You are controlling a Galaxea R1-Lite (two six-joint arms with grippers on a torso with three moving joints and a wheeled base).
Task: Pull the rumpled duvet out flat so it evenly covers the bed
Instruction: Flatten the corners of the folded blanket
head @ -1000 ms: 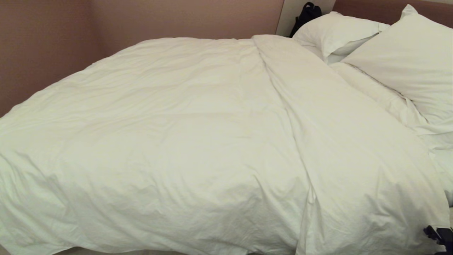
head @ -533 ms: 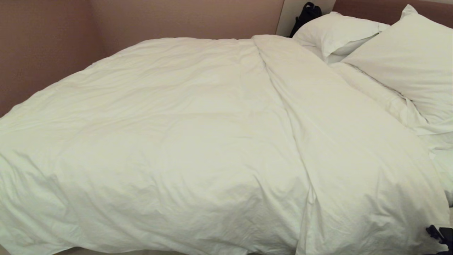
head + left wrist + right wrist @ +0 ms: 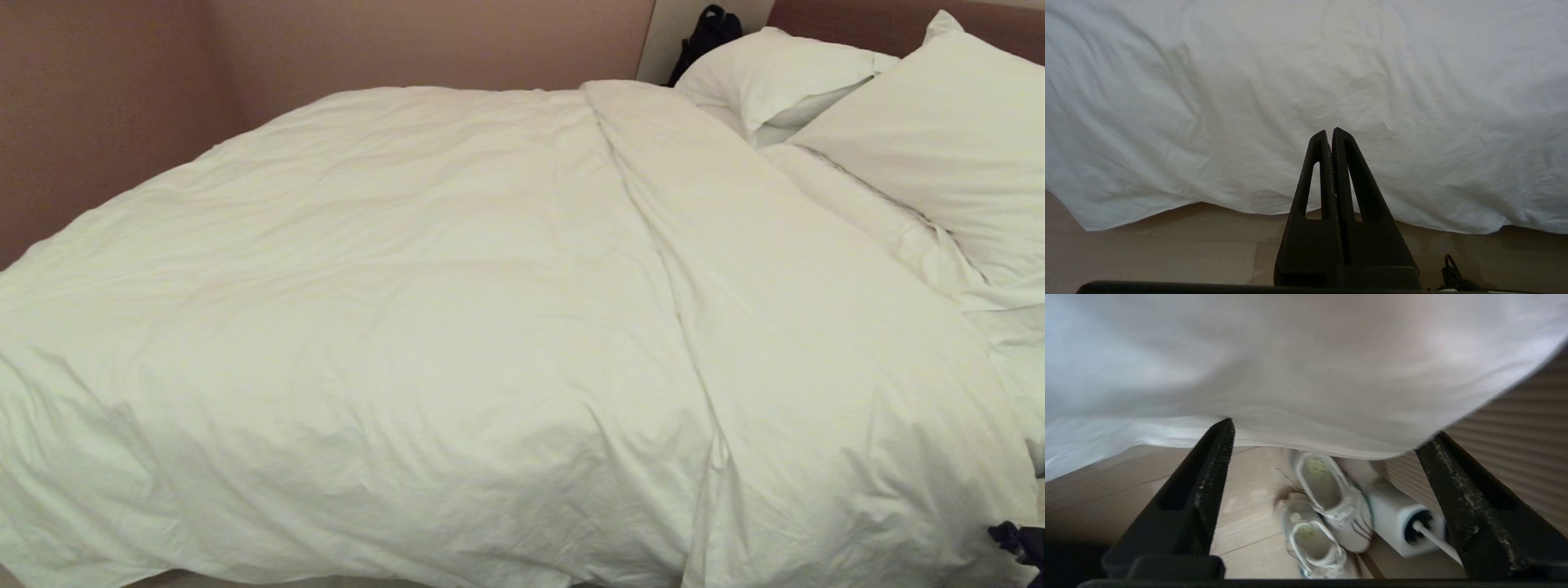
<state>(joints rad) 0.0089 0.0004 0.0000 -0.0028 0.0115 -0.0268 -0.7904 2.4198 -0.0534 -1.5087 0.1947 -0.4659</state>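
Head view: the duvet [image 3: 457, 327] lies spread over the bed [image 3: 1016, 359], hanging over the near edge, with one long fold running from the far edge to the near edge right of centre. Two pillows [image 3: 939, 139] sit at the head end, to the right. The right pincer [image 3: 1016, 543] shows only as a dark tip at the near right corner.

Left wrist view: the left pincer [image 3: 1329, 134] is pressed narrow, holding nothing, low beside the near edge. The duvet's hem [image 3: 1208, 206] hangs just beyond it, above the floor [image 3: 1147, 253].

Right wrist view: the right pincer [image 3: 1327, 437] stands wide, empty, with the duvet's hem [image 3: 1310, 441] hanging just past its tips. Beyond lie a pair of shoes [image 3: 1323, 514] and a white plug block [image 3: 1400, 518]. The right arm is judged nearer any further pull.
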